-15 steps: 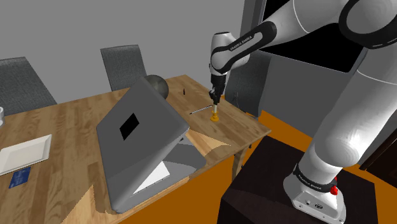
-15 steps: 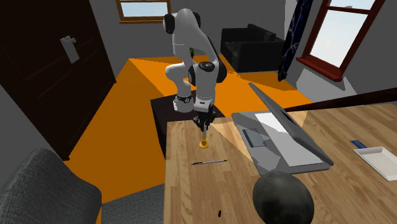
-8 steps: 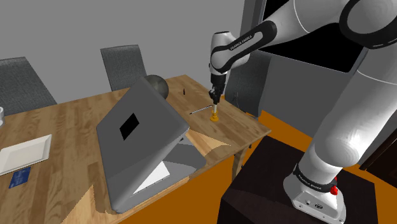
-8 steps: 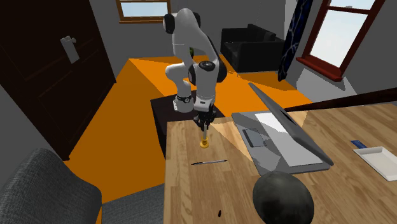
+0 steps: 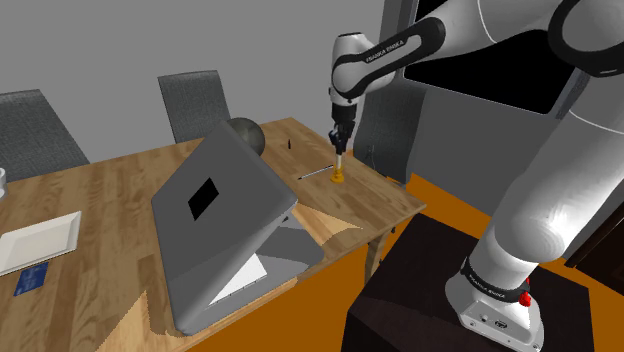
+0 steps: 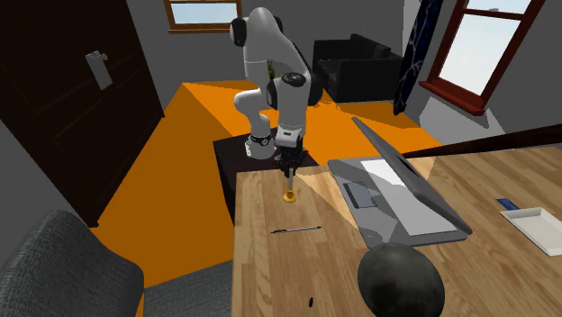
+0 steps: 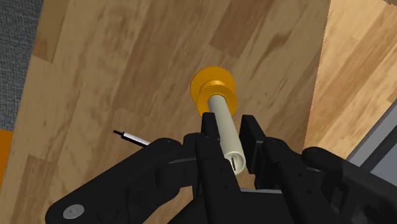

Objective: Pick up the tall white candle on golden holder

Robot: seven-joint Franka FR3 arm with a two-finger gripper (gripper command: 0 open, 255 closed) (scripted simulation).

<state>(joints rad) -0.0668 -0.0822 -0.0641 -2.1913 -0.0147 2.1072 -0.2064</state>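
Note:
A tall off-white candle [image 7: 222, 111] stands in a golden holder [image 7: 212, 86], and my gripper [image 7: 228, 128] is shut on the candle's upper part. In the shoulder view the gripper [image 5: 339, 150] points straight down with the holder [image 5: 339, 177] hanging just above the wooden table [image 5: 120, 200], near its right end. In the second exterior view the gripper [image 6: 290, 175] holds the candle [image 6: 290, 185] upright over the table's far left corner, with the holder [image 6: 290, 196] slightly off the wood.
A thin pen [image 5: 315, 172] lies just beside the candle. A half-open grey laptop [image 5: 220, 215] fills the table's middle, with a dark ball [image 5: 245, 133] behind it. A white tray [image 5: 38, 240] lies at the shoulder view's left. Grey chairs [image 5: 195, 100] stand behind.
The arm has risen, and the candle with its holder has come up a little off the table in the shut gripper.

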